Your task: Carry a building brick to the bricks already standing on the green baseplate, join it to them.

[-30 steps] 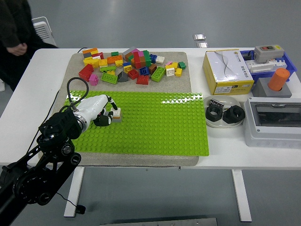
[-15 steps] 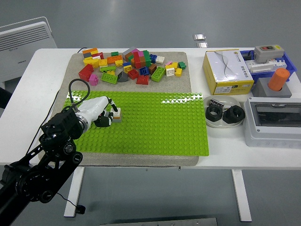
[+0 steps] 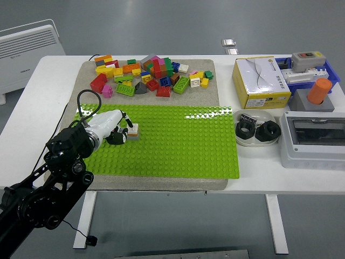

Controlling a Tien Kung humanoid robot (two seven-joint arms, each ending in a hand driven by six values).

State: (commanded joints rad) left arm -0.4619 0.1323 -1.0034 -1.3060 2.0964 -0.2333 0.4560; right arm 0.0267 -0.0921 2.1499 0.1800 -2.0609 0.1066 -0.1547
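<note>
Yellow box (image 3: 262,81), orange cylinder (image 3: 318,90), white radiator (image 3: 27,40)

Bright, even overhead light, soft shadows, sharp focus, slight glare on green baseplate (image 3: 178,140).

Lime-green studded baseplate (image 3: 178,143) on a grey mat (image 3: 207,86), over a white table (image 3: 38,135). Small brick stack (image 3: 132,131): white on top, orange band, grey below. Loose pile (image 3: 148,75) in red, yellow, orange, green, blue, pink, white, grey. Left hand (image 3: 114,127): white shell, black fingers (image 3: 121,138), black arm. Yellow box (image 3: 262,82) with white top. Black rings (image 3: 257,131) in a white dish (image 3: 241,115). Orange cylinder (image 3: 318,90) on a grey block. Blue tray (image 3: 332,74). White radiator (image 3: 29,39).
</note>
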